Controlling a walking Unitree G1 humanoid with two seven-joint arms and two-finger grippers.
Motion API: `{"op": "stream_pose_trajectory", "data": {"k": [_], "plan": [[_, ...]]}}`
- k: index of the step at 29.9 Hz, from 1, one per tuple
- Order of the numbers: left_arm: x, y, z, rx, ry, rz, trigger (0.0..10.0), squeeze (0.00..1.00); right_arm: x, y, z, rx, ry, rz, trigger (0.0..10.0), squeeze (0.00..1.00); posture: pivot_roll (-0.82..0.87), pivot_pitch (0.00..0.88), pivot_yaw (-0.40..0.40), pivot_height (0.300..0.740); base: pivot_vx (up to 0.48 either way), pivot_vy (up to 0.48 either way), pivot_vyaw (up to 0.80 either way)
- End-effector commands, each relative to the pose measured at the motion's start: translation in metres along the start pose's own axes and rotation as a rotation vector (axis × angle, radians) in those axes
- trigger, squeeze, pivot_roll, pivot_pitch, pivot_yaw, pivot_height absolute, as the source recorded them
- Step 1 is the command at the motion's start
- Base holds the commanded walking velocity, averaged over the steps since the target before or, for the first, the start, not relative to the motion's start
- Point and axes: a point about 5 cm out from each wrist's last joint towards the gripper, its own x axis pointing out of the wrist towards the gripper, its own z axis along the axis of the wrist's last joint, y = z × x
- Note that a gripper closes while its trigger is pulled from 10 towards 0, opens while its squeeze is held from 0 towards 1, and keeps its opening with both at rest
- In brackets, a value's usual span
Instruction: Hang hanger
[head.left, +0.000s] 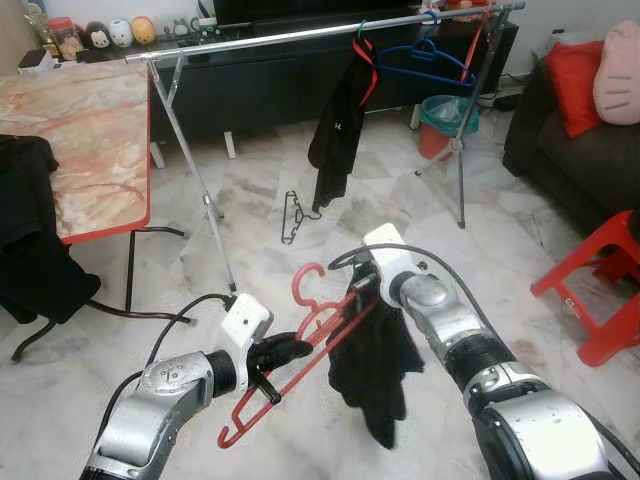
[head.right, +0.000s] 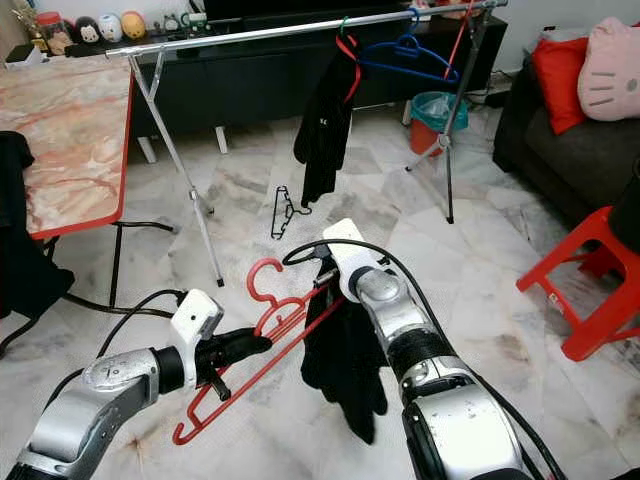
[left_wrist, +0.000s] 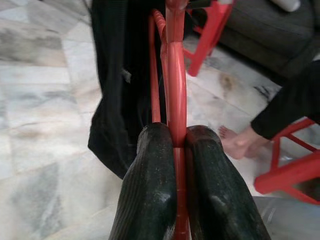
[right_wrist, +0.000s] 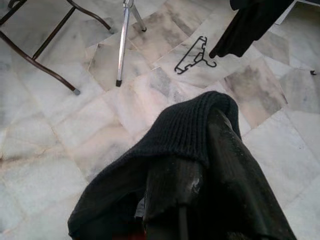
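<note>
— Black fingers (left_wrist: 150, 185) of the left gripper (head.left: 285, 350) are pressing together on the bar of the red hanger (head.left: 300, 345), pinching it between the pads. Are you seeing that too?

— Yes. The red hanger is tilting, its hook (head.left: 305, 283) pointing up and its lower end sloping down toward the marble floor (head.left: 250, 215), in the air in front of the robot.

— And the right gripper (head.left: 362, 290)?

— It is sitting at the hanger's upper end, with its fingers (right_wrist: 170, 185) clamping the ribbed edge of a black garment (head.left: 375, 370), which is draping over them and hanging down from the hanger.

— What is lying beyond the arms?

— A black hanger (head.left: 291, 217) is lying flat on the floor near the leg of a chrome clothes rail (head.left: 300, 35). On the rail, another black garment (head.left: 340, 125) is hanging from a green hanger, and a blue hanger (head.left: 425, 58) is hanging beside it.

— And around the sides?

— A marble-topped table with a red rim (head.left: 90, 130) is standing on the robot's left, a red plastic stool (head.left: 590, 290) on its right, near a dark sofa (head.left: 580, 150) with a red cushion (head.left: 575, 80). In the left wrist view a person's bare foot (left_wrist: 237, 142) is resting on the floor by the stool.
</note>
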Motion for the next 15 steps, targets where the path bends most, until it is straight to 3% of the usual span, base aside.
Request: {"op": "stream_pose_trajectory", "data": {"k": [1,8,15], "plan": [[0.002,-0.007,0.005,0.014,-0.021,-0.049,10.0,0.00,0.001,0.003,0.022,-0.025,-0.069,0.022,10.0,0.00,0.04,0.047,-0.010,0.740,0.000,0.000,0.00],[0.005,-0.002,0.007,0.040,-0.015,-0.008,10.0,0.00,0.000,0.010,0.034,-0.027,-0.104,0.088,10.0,0.00,0.03,0.053,-0.009,0.740,0.000,0.000,0.00],[0.006,0.014,0.002,0.049,0.026,0.154,10.0,0.00,-0.004,0.017,0.038,-0.054,-0.100,0.140,10.0,0.00,0.03,0.059,-0.009,0.740,0.000,0.000,0.00]]}}
